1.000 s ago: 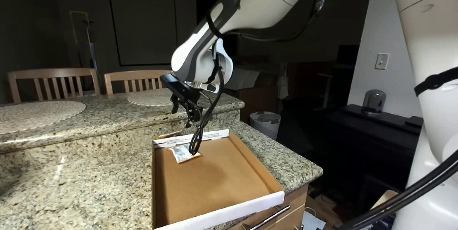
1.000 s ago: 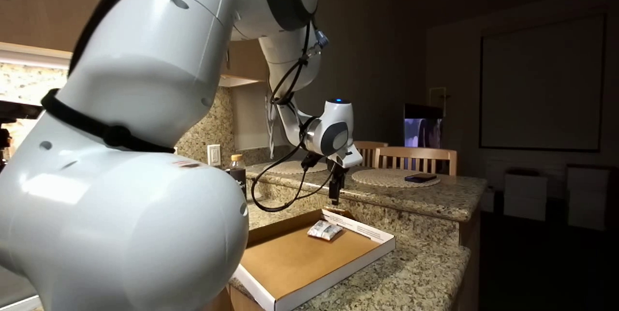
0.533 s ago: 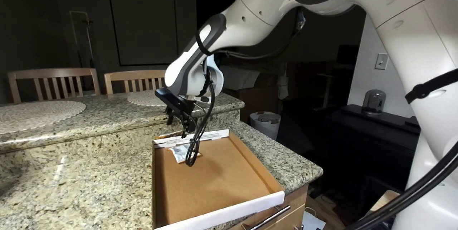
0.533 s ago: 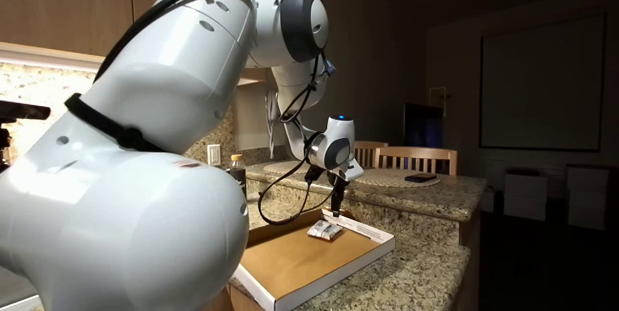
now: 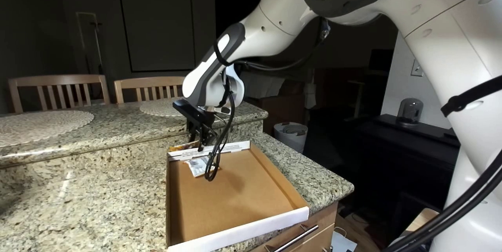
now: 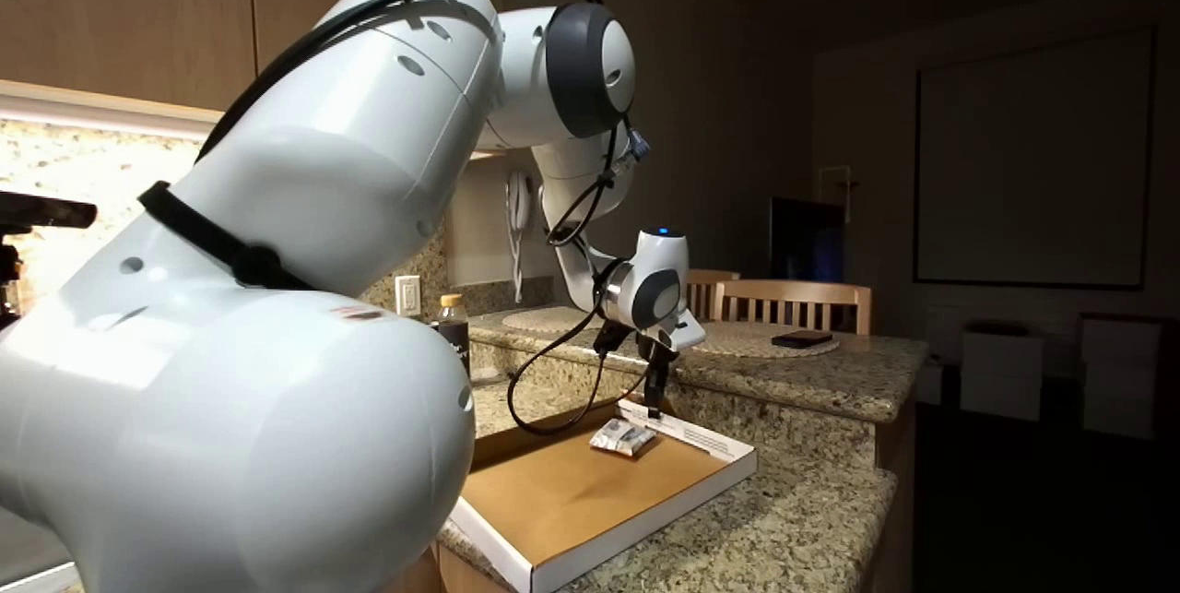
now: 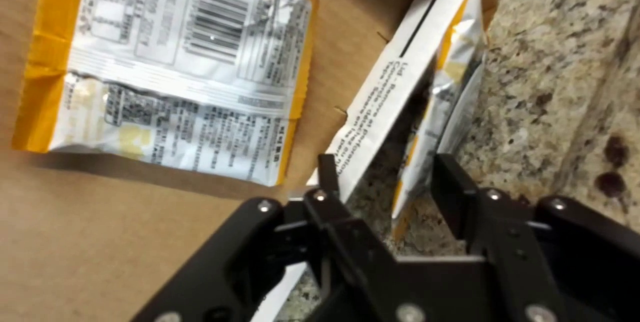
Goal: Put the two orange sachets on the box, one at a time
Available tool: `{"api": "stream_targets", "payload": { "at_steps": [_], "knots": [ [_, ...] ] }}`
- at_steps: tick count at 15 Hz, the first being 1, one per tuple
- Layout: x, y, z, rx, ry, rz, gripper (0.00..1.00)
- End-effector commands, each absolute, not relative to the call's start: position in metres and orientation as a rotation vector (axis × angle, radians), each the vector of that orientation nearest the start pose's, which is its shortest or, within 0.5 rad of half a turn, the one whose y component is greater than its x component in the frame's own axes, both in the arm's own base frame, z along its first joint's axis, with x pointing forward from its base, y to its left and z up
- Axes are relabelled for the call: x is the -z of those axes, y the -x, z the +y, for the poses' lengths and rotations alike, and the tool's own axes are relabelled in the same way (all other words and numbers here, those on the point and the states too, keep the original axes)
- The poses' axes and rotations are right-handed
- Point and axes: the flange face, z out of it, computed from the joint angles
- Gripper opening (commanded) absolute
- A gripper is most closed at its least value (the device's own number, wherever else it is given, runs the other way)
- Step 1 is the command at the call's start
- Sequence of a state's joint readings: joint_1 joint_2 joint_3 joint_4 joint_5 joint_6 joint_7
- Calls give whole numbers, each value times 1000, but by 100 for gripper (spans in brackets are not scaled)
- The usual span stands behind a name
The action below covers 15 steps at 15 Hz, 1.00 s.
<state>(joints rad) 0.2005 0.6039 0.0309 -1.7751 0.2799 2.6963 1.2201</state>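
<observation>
One sachet [image 7: 185,76], white with orange ends, lies flat inside the box [image 5: 235,209], near its far wall; it shows in both exterior views [image 5: 198,166] [image 6: 622,437]. The second sachet [image 7: 445,91] stands on edge outside the box, behind that white far wall [image 7: 380,96]; its top shows in an exterior view [image 5: 183,147]. My gripper [image 7: 386,169] is open and low at that wall, also in both exterior views [image 5: 197,143] [image 6: 654,407]. The second sachet's lower end lies between the fingers; the left finger overlaps the wall's edge. Whether a finger touches the sachet, I cannot tell.
A raised granite ledge [image 5: 129,134] runs behind the box, with woven placemats [image 5: 43,126] and a dark phone [image 6: 801,338] on it. A dark bottle [image 6: 452,326] stands on the counter. My cable loop [image 5: 213,165] hangs over the box.
My gripper has come down to the box's far wall. The box, with the sachet inside, has shifted slightly, and more of the outer sachet shows above the wall.
</observation>
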Motion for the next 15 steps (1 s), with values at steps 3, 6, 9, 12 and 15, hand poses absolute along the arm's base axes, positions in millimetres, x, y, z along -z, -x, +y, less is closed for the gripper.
{"api": "stream_targets", "payload": {
  "at_steps": [3,6,9,12,15],
  "knots": [
    [-257,-681,146,132,2340,1582,10],
    [-259,-680,149,109,2347,1579,0],
    [-263,-679,150,105,2344,1576,0],
    [-268,-674,150,102,2337,1578,0],
    [-275,-659,154,74,2323,1569,0]
  ]
}}
